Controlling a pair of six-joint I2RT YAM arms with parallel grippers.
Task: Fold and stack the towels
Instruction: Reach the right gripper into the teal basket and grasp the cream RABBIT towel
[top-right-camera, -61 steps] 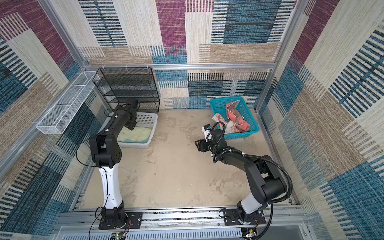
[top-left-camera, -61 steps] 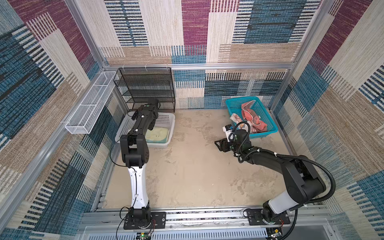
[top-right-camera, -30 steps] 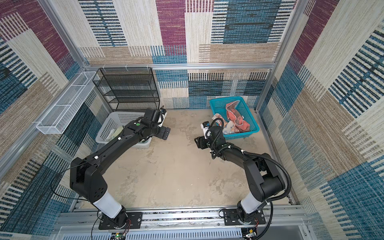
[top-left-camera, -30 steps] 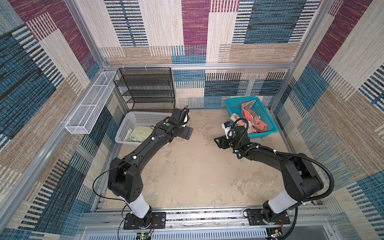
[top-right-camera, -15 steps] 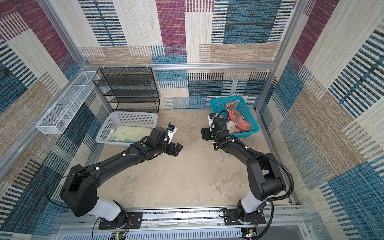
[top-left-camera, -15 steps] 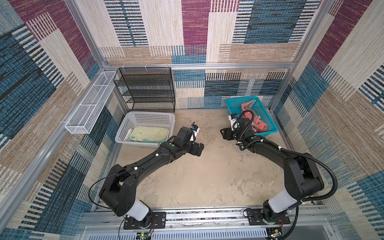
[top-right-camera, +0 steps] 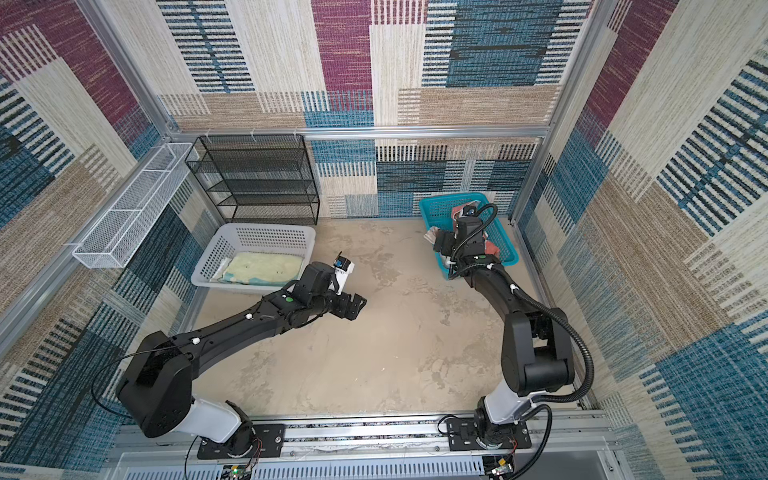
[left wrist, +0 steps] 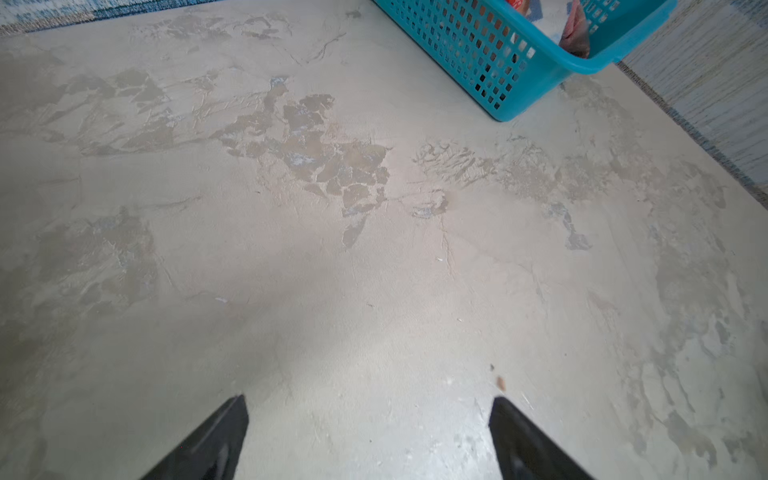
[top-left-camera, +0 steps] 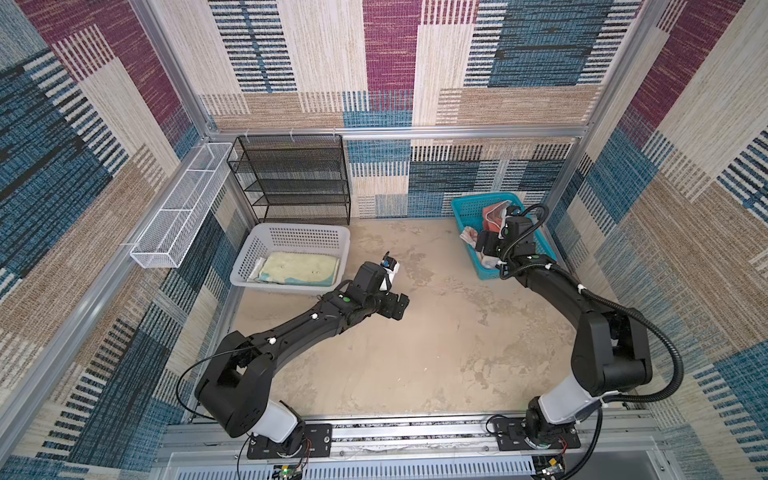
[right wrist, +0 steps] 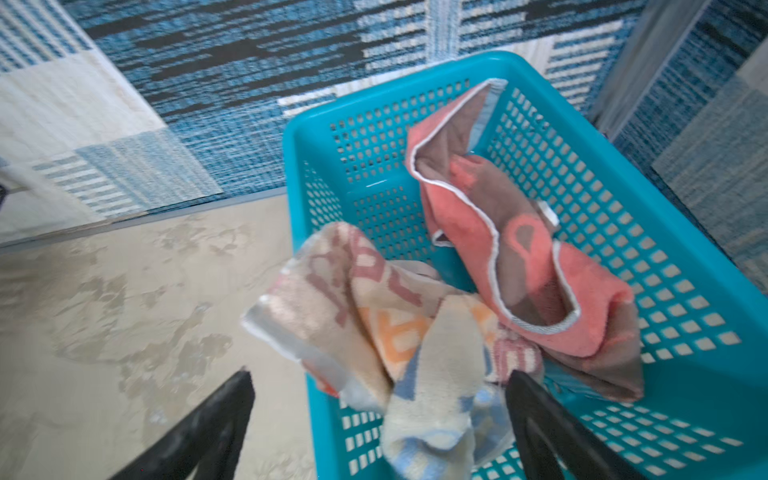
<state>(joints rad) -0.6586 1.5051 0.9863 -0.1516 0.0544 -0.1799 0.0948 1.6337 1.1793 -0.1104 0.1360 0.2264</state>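
Just ahead of the empty, wide-parted right hand (right wrist: pixel 379 376) lies the lettered towel (right wrist: pixel 365 299).

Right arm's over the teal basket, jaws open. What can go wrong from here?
1. The lettered towel hangs over the rim of the teal basket below the open right gripper; closing low could pinch the rim.
2. It seems to touch the coral towel; a lift might drag both out.
3. The left gripper is open above bare table, so nothing steadies the basket if the towel snags.
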